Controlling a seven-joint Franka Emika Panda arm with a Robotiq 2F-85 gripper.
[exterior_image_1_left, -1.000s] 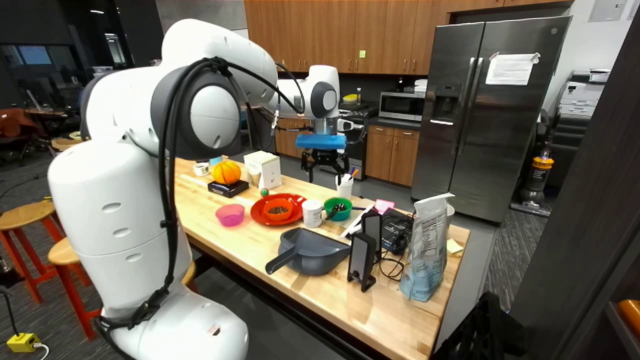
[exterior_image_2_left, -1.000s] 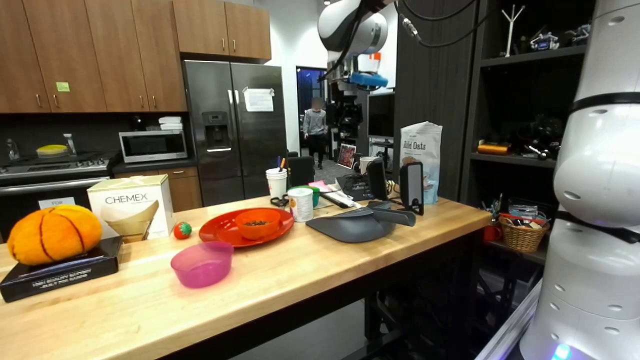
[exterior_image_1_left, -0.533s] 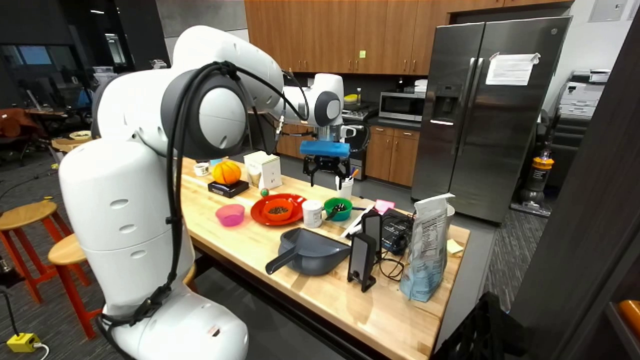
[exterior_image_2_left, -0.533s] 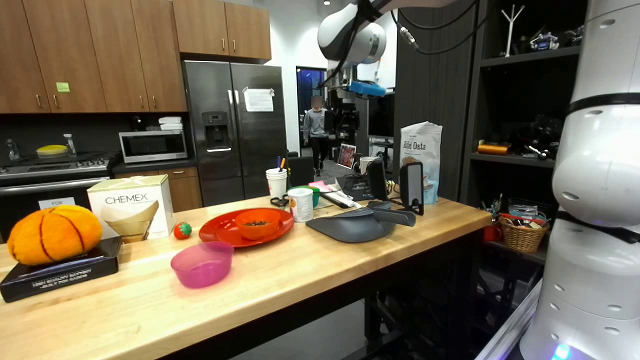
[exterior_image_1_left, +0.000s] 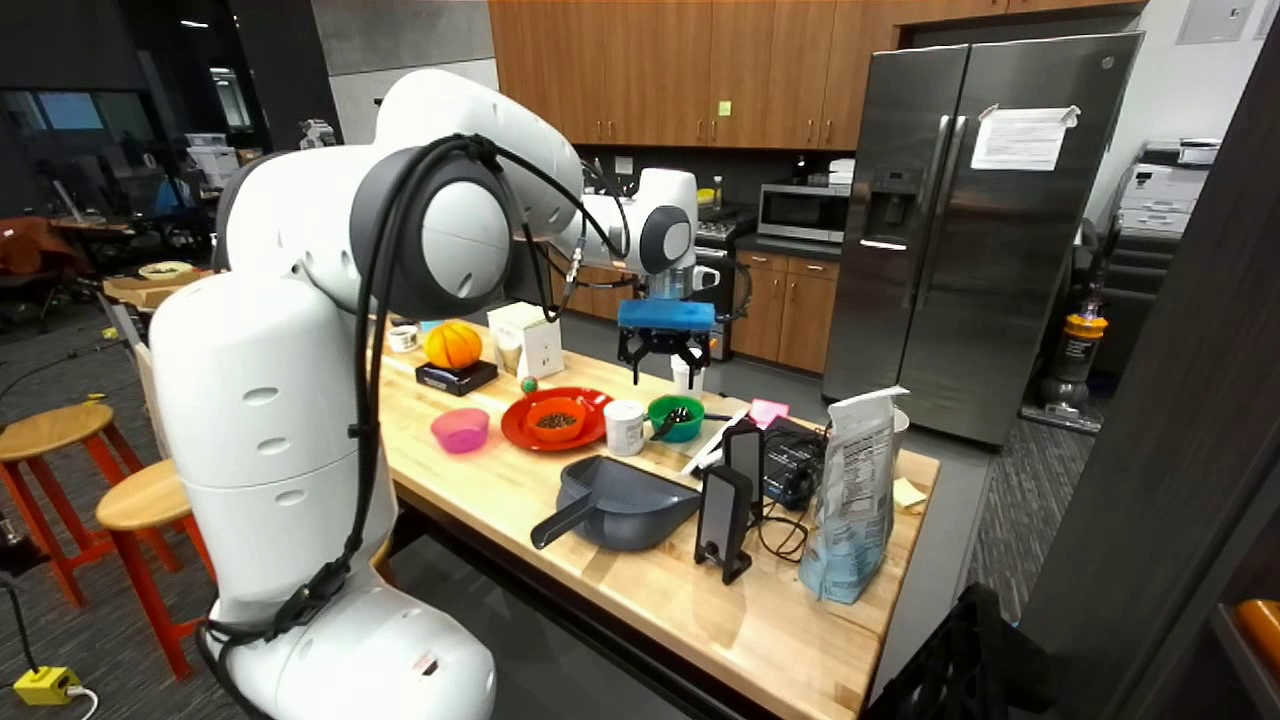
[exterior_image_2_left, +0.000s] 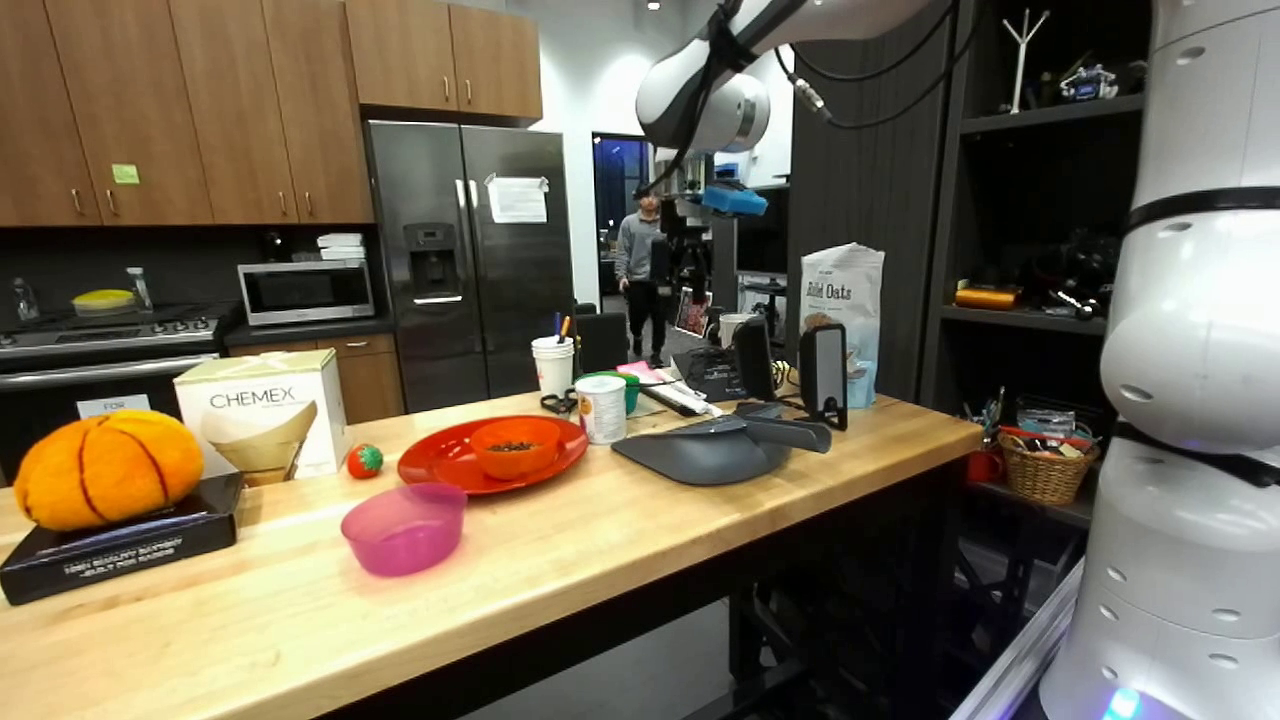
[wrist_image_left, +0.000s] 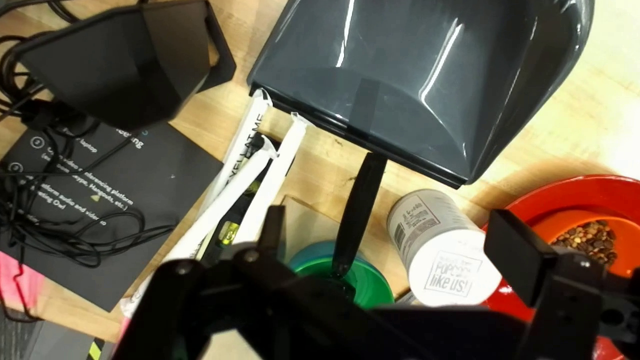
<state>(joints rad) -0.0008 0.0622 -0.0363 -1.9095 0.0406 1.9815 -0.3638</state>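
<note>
Gripper (exterior_image_1_left: 663, 380) up in the air over the desk (exterior_image_2_left: 250, 615), fingers (wrist_image_left: 517, 255) spread wide, nothing between them, so no grip on anything. Green bowl (wrist_image_left: 375, 286) probably the closest thing: down below, toward the far long edge, partly behind the gripper in the wrist view. Black handle (wrist_image_left: 360, 212) out over that bowl's rim, long axis toward the dustpan (exterior_image_1_left: 630, 515) and the robot-side long edge, so roughly crosswise to the line between the fingers. Can't make out the head end, honestly. White canister (wrist_image_left: 440, 250) just beside the bowl. As for other containers: pens (exterior_image_2_left: 563, 328) in a white cup (exterior_image_2_left: 553, 372) near the far long edge, brown bits (wrist_image_left: 590, 242) in an orange bowl (exterior_image_2_left: 515, 466) on a red plate (exterior_image_2_left: 428, 465), farther from the short edge with the oats bag (exterior_image_2_left: 842, 290). Pink bowl (exterior_image_2_left: 405, 540) between that plate and the robot-side edge.
</note>
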